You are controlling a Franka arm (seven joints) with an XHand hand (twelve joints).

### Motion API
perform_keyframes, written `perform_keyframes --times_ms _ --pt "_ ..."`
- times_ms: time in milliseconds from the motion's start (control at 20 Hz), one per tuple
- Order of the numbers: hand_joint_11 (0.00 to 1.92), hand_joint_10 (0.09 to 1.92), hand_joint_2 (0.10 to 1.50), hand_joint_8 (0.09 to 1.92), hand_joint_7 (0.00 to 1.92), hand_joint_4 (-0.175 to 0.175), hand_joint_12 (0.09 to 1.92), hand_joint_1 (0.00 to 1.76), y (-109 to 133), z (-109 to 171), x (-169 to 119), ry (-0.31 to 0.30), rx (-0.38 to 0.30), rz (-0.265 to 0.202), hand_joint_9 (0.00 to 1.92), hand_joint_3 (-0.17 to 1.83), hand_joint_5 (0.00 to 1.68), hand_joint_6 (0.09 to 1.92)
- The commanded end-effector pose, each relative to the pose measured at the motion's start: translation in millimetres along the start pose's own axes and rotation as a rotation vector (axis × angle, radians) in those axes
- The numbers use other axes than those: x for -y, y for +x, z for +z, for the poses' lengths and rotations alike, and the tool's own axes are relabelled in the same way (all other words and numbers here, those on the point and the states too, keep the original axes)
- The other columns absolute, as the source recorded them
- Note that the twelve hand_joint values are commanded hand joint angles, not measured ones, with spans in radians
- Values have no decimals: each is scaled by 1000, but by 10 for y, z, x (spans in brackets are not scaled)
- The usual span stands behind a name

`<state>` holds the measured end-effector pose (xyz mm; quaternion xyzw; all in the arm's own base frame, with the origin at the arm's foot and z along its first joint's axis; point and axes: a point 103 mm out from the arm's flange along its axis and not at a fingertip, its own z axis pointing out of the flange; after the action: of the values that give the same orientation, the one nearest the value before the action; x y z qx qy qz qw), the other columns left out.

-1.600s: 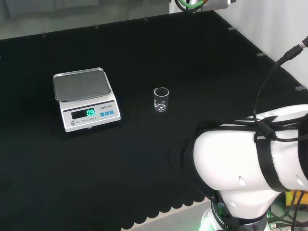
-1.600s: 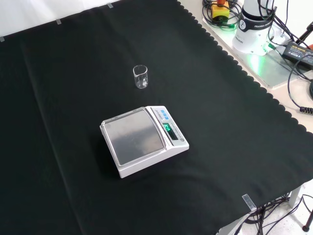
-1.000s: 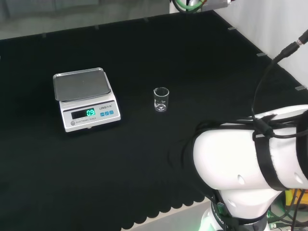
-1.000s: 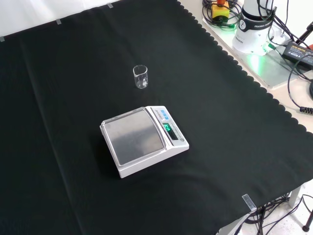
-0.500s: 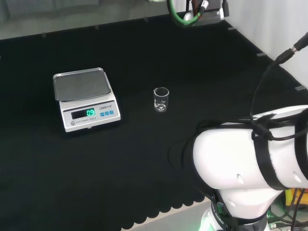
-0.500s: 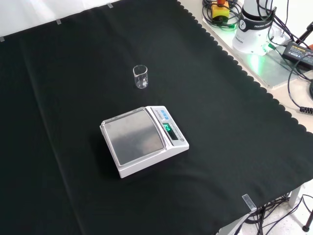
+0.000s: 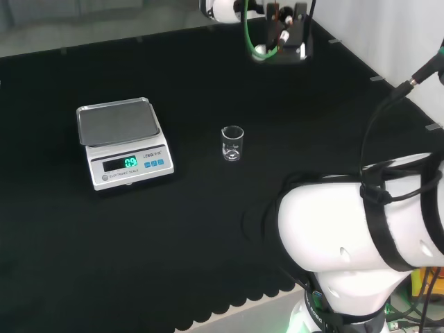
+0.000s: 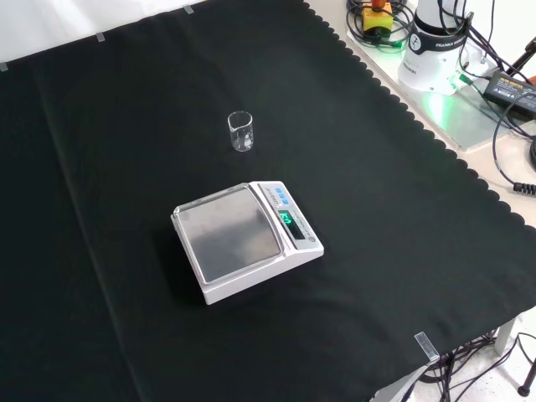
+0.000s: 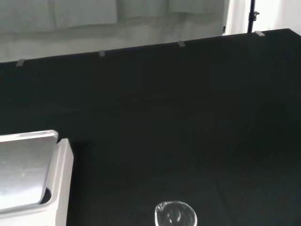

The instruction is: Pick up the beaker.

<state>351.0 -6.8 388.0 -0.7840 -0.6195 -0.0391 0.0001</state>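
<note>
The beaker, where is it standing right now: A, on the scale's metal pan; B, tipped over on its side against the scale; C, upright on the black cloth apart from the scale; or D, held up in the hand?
C: the beaker stands upright on the black cloth, with a clear gap of cloth between it and the scale, whose pan is bare.

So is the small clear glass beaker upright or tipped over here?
Upright. The small clear glass beaker stands on its base on the black cloth, its open rim on top, beside the white scale.
</note>
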Motion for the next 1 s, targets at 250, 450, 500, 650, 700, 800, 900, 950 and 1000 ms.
perform_keyframes --times_ms 250,450,500,650,700,800,900,950,1000 --pt "0 620 1005 88 80 -14 1382 50 93 875 -192 58 12 71 0 261 86 87" --pt "0 654 1008 289 11 -17 1407 98 115 1140 -236 92 7 57 0 225 100 87" --pt "0 659 1007 316 5 -18 1411 108 119 1201 -242 99 7 54 0 221 102 87" --pt "0 679 1003 360 0 -20 1421 129 107 1361 -264 130 3 57 0 214 107 87" --pt "0 683 1001 366 0 -20 1424 134 97 1410 -269 141 0 60 0 213 108 87" --pt "0 688 1000 373 0 -21 1427 139 84 1490 -274 158 -3 63 0 211 109 87" --pt "0 694 999 379 0 -22 1431 146 68 1562 -275 175 -9 68 0 210 110 87" --pt "0 696 998 381 0 -22 1432 148 60 1597 -275 181 -10 71 0 210 111 87" --pt "0 699 998 385 0 -22 1434 152 48 1630 -274 186 -13 74 0 209 111 87"
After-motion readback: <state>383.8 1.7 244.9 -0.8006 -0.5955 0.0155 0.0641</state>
